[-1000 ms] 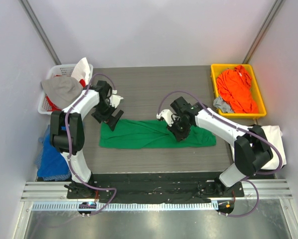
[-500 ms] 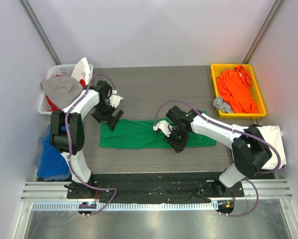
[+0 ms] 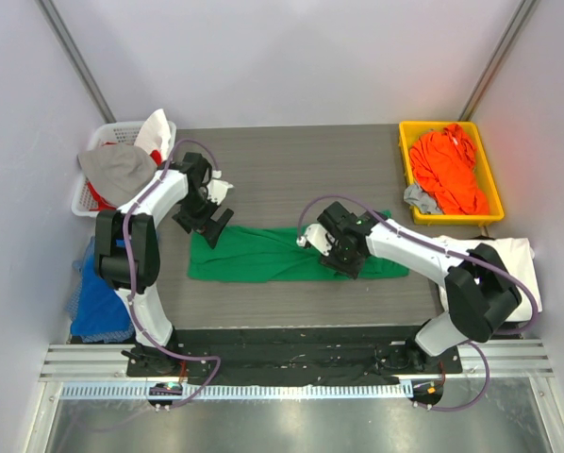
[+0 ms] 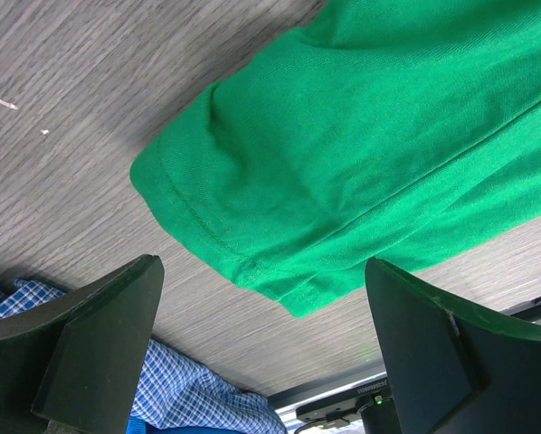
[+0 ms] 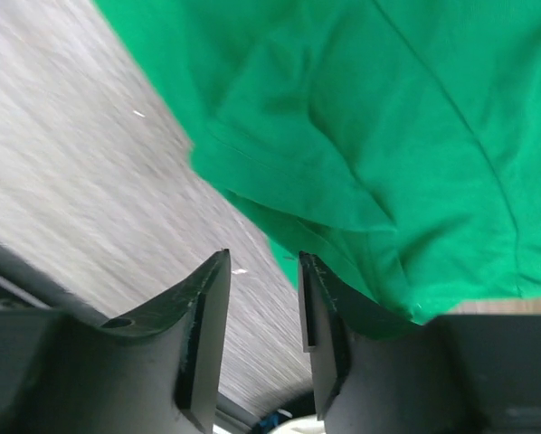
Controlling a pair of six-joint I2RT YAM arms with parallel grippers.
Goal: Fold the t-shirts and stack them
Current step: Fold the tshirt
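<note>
The bright green t-shirt [image 3: 263, 253] lies in a long folded strip across the table's middle. My left gripper [image 3: 207, 226] hangs wide open over its left end; in the left wrist view the hem corner [image 4: 289, 289] sits between the spread fingers, untouched. My right gripper [image 3: 343, 260] hovers at the strip's near edge, right of centre, jaws apart and empty. In the right wrist view the green t-shirt [image 5: 388, 136] lies just past the fingertips [image 5: 218, 271]. The orange t-shirt [image 3: 447, 170] is bunched in the yellow bin [image 3: 402, 151]. A white t-shirt [image 3: 522, 264] lies off the table's right edge.
A white basket [image 3: 112, 127] at the back left holds grey, white and red cloth. A blue checked cloth [image 3: 93, 302] lies off the table's left side. A grey cloth [image 3: 419, 198] hangs at the yellow bin's near corner. Bare grey table [image 3: 291, 179] stretches behind the green strip.
My right gripper has opened from shut and let go of the green t-shirt, shifting slightly along its near edge. The left arm has not moved.
</note>
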